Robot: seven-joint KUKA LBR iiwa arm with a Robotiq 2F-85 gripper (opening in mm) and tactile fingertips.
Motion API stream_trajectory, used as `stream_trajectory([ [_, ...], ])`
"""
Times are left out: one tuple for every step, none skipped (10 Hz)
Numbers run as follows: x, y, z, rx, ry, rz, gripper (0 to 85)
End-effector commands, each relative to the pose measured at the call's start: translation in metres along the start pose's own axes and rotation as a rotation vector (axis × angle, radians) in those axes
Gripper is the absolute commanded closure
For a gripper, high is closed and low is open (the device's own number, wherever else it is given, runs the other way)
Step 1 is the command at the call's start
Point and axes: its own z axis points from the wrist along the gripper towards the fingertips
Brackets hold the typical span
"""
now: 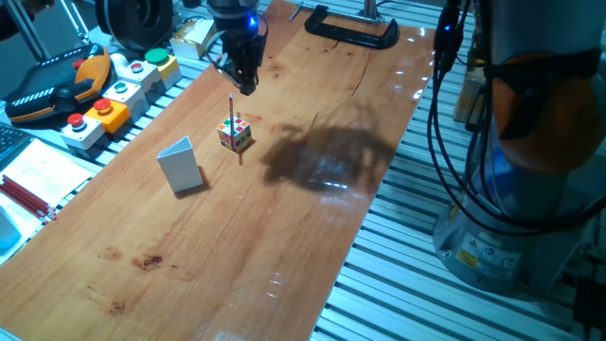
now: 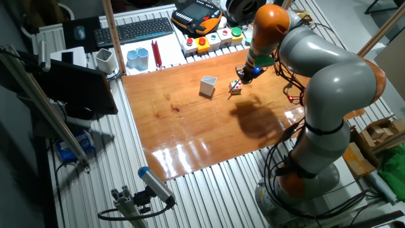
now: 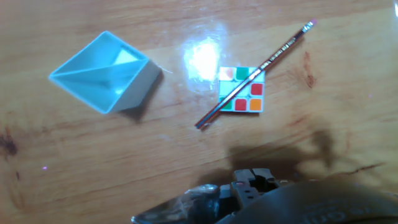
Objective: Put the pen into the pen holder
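i see the pen [image 3: 255, 74] lying across the cube [image 3: 242, 90], the holder [image 3: 102, 71] open nearby; my gripper [image 1: 244, 80] hovers above, and its jaws are shut.

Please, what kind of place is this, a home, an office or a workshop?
Most likely a robotics lab or workshop. The wooden table sits on a slotted aluminium frame, a clamp grips its far edge, and a box of coloured push buttons and a teach pendant lie beside it.

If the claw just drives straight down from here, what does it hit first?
Probably the pen, lying across the puzzle cube: in one fixed view its tip sits right below the claw. The hand view shows it near centre, but depth is unclear; it could miss and meet the table.
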Motion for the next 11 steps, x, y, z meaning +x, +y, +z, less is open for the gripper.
stream_trajectory([
  [0.0, -0.003, 0.002, -0.001, 0.002, 0.02, 84.3],
  [0.001, -0.007, 0.004, 0.005, 0.001, 0.035, 84.3],
  [0.001, -0.011, 0.007, 0.004, 0.004, 0.054, 84.3],
  [0.003, -0.014, 0.011, 0.015, 0.003, 0.075, 84.3],
  [0.002, -0.018, 0.016, 0.016, 0.014, 0.103, 84.3],
  [0.001, -0.021, 0.021, 0.01, 0.023, 0.129, 84.3],
  [-0.001, -0.022, 0.024, 0.009, 0.023, 0.152, 84.3],
  [-0.004, -0.022, 0.026, 0.015, 0.017, 0.174, 84.3],
  [-0.007, -0.021, 0.03, 0.01, 0.019, 0.212, 84.3],
  [-0.009, -0.021, 0.034, -0.01, 0.027, 0.256, 84.3],
  [-0.012, -0.02, 0.037, -0.028, 0.036, 0.316, 84.3],
])
